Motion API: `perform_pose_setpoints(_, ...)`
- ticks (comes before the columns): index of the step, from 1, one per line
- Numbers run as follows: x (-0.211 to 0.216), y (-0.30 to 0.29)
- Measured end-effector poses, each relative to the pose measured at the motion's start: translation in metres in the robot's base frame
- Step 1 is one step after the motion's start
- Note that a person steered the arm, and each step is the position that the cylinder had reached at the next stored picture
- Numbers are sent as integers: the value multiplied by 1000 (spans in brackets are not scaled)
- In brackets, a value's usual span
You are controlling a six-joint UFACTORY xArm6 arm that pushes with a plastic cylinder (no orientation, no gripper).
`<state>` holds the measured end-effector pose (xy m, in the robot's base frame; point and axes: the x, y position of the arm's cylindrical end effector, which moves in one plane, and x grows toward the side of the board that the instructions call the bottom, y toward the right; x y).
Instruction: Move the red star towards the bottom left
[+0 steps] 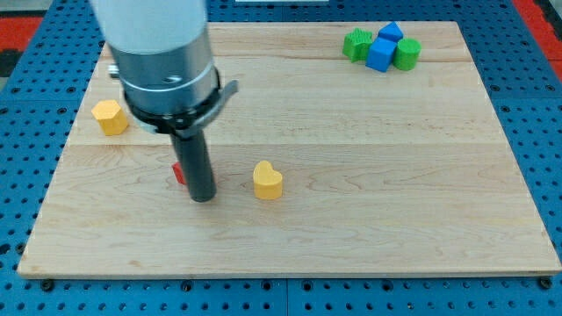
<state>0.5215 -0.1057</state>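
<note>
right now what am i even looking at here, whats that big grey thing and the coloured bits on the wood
The big grey thing is the end of a robot arm. It has no end effector that grasps, only a straight dark rod, and my tip slides along the wooden board to push blocks. There is one camera view, looking down at the board at an angle.

Nothing is held. A red block, mostly hidden behind the rod, shows at the tip's left edge; its shape cannot be made out. A yellow heart-shaped block lies to the tip's right, and a yellow block near the view's left edge. At the view's top right two green blocks and two blue blocks sit clustered.
</note>
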Motion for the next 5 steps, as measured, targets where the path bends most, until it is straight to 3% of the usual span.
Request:
perform_pose_setpoints(2,-56,-43)
perform_pose_setpoints(3,-41,-104)
perform_pose_setpoints(5,-116,-176)
